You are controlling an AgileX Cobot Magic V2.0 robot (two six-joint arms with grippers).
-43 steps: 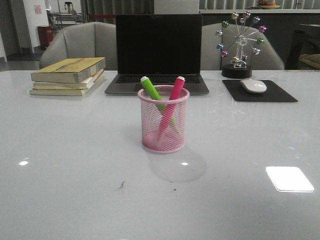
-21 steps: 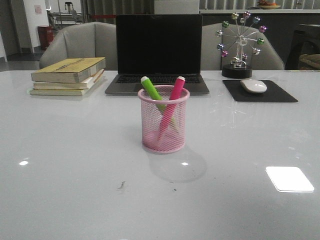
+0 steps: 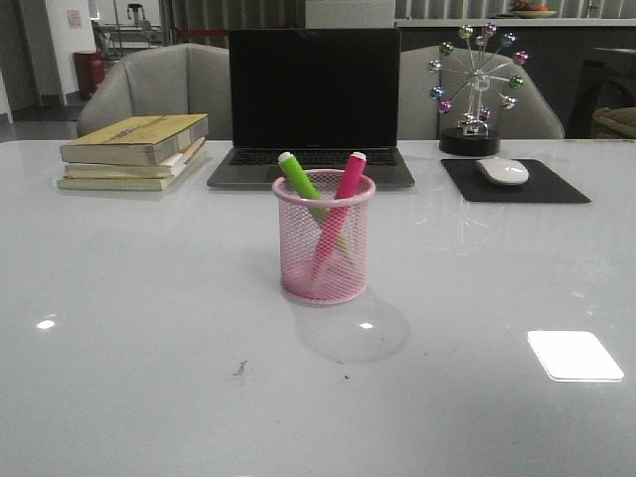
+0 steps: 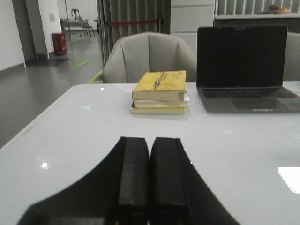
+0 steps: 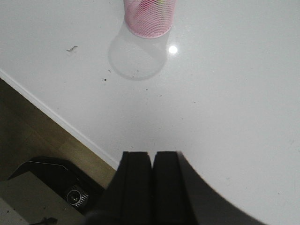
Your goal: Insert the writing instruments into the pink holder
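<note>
Holder (image 3: 324, 238) sits mid-table (image 3: 149, 378) with both markers (image 3: 301, 180) (image 3: 347, 179) standing crossed inside it, laptop (image 3: 313, 104) directly behind, book stack (image 3: 134, 151) back-left, mouse (image 3: 502, 171) on its pad (image 3: 514, 182) back-right, ferris-wheel ornament (image 3: 476, 89) behind the pad.

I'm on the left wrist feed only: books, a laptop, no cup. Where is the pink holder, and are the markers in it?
Observer: The pink holder stands mid-table in front of the laptop. The green marker and pink marker both stand inside it, leaning apart.
Operator: Is my right gripper holding anything?
Observer: No. The right gripper has its fingers pressed together with nothing between them, over bare table near the table edge.
Operator: Anything beside the laptop on the far side from the books?
Observer: A white mouse on a dark pad, with a small ferris-wheel ornament behind it.
</note>
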